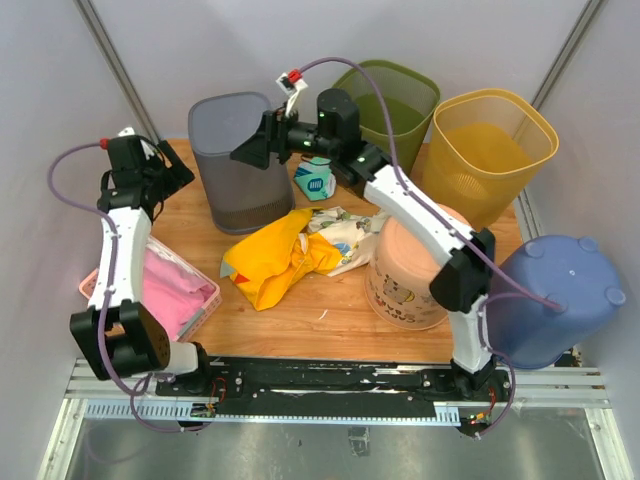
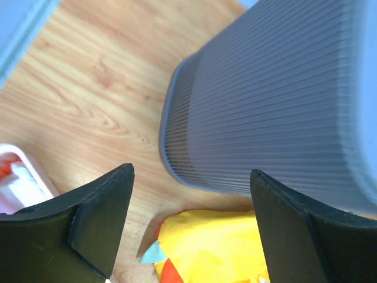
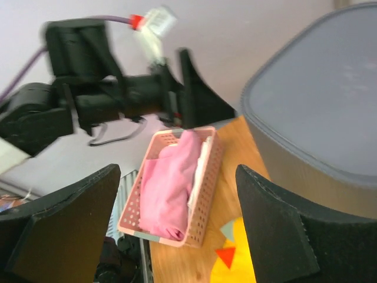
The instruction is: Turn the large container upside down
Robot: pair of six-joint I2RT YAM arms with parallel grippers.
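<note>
Two wide-open grippers flank the grey container (image 1: 238, 160), back-left on the table (image 1: 300, 315): left gripper (image 1: 178, 166), right gripper (image 1: 250, 152).

Left wrist: its ribbed wall lies ahead; an uneven squeeze could skid it.

Right wrist: its closed top sits alongside; a nudge might topple it toward the pink basket (image 3: 207, 177).

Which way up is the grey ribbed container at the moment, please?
Upside down, it seems: the grey container shows a flat, closed top in the overhead and right wrist views, no opening.

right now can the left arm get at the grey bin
Probably yes: the left claw is open and faces the side of the grey bin, with only bare table between them.
</note>
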